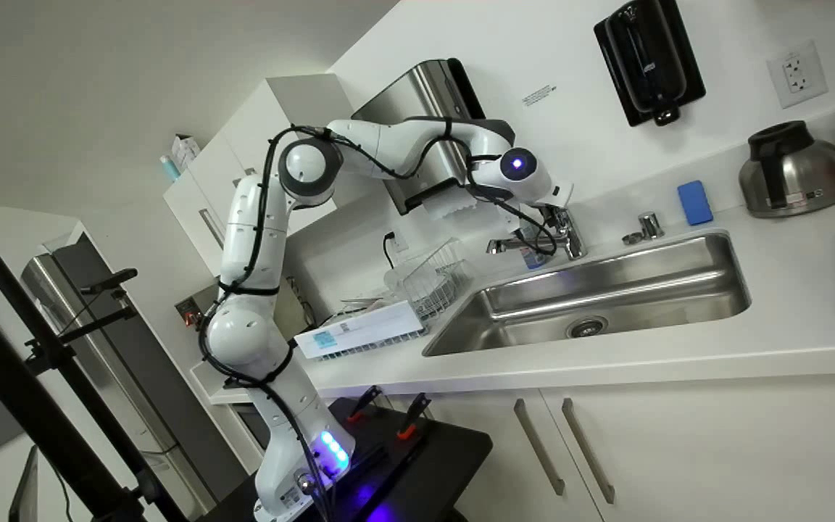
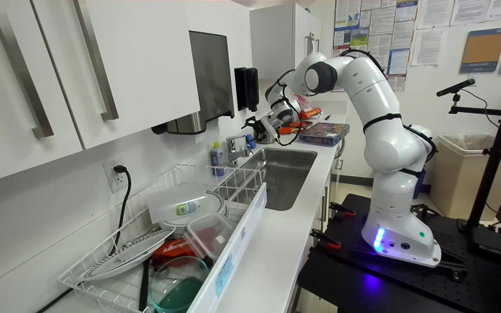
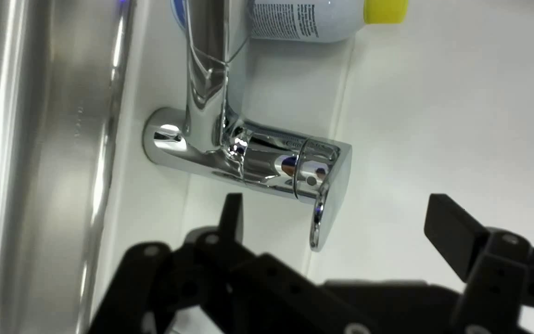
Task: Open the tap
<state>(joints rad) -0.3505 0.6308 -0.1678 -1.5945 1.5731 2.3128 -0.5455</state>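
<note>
A chrome tap (image 3: 267, 157) stands on the white counter (image 1: 678, 344) between a steel sink (image 1: 606, 290) and the wall (image 1: 584, 159). The robot's gripper (image 3: 338, 211) is close to it, its two fingers (image 3: 233, 215) spread wide and gripping nothing. The wrist view lies on its side: a bottle (image 3: 295, 21) near the spout (image 3: 209, 93) has its yellow cap (image 3: 385, 10) toward the right, so right there means up in the room.

Seen from the wrist, the tap's thin lever (image 3: 334, 199) falls in the gap between the two fingers, a little nearer the left finger than the right. Neither finger visibly touches it. The lever's long axis runs across the line joining the fingers, slanting, its free end on the near side, toward the gripper. The tap's body lies to the left of the lever, almost along that line, and the spout reaches to the far side. In an exterior view, the arm's wrist (image 1: 522, 170) appears above and slightly left of the tap. How deep the fingers reach past the lever cannot be told.

The coming move probably calls for a small advance, then pressure from the left finger, the lower one, to lift the lever. Too shallow, and it may slip off.
</note>
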